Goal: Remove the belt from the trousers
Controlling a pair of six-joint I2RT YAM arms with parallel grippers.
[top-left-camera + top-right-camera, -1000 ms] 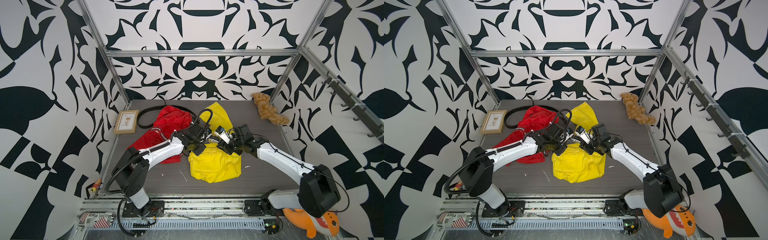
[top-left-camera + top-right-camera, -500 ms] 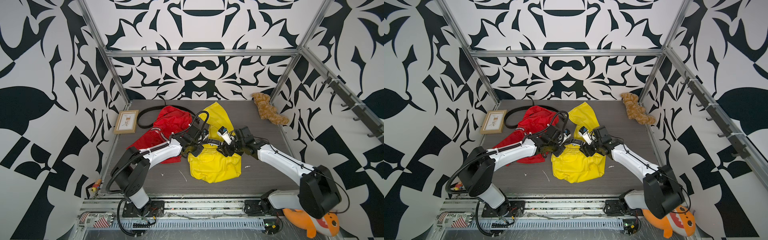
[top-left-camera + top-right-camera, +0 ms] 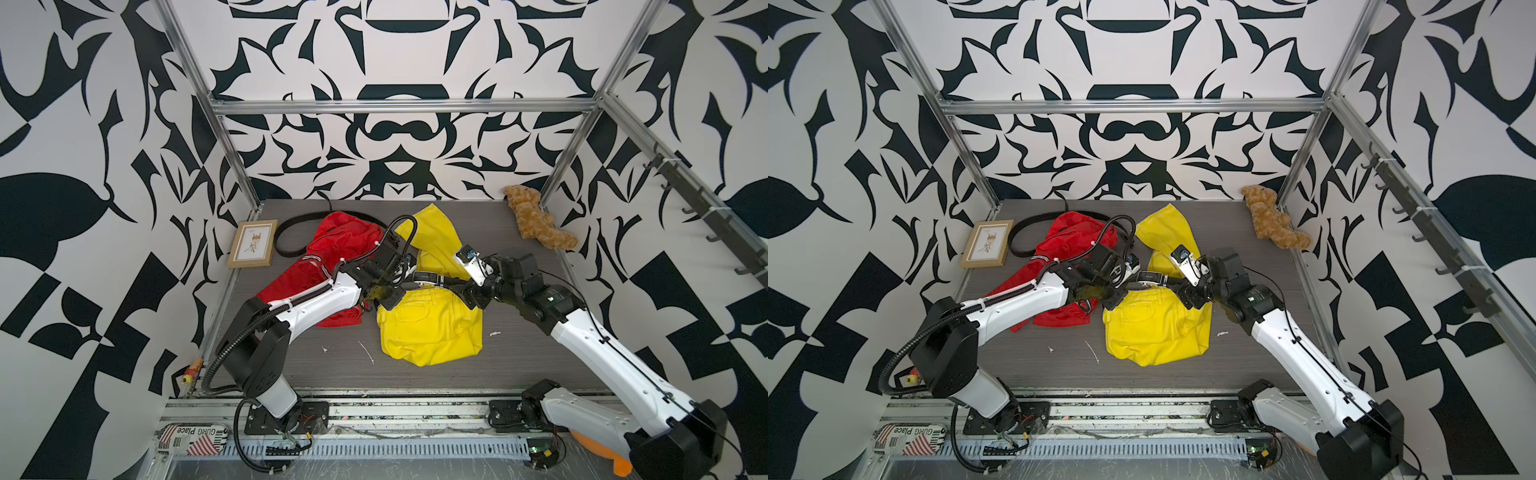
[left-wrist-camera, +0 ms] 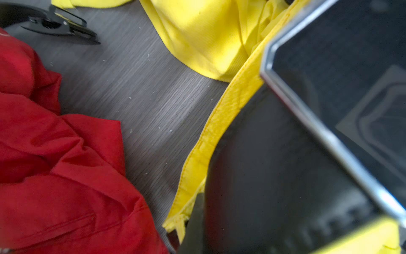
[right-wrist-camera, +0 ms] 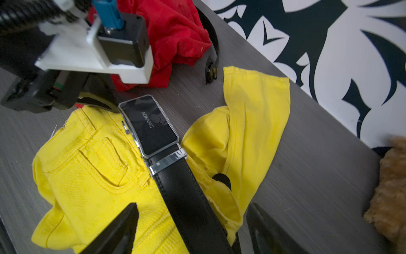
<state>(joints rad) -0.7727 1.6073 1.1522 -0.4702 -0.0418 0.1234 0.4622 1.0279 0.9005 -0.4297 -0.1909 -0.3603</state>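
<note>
Two pairs: yellow trousers (image 3: pixel 428 328) at centre, red trousers (image 3: pixel 340 237) at their ten o'clock. Two black belts: one belt (image 5: pixel 175 187) crosses the yellow waistband, one loose belt (image 3: pixel 291 232) curls at eleven. The left gripper (image 3: pixel 392 289) is pinched closed beside the buckle (image 5: pixel 151 125); the right gripper (image 5: pixel 192 206) gapes wide astride the threaded belt.

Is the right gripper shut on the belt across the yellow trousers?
No, the right gripper stands open, its fingers apart on either side of the belt.

yellow trousers (image 3: pixel 428 328) | red trousers (image 3: pixel 345 237), striped trim | belt (image 5: pixel 184 198) black | walls (image 3: pixel 395 137) black-white pattern | table (image 3: pixel 519 353) grey
</note>
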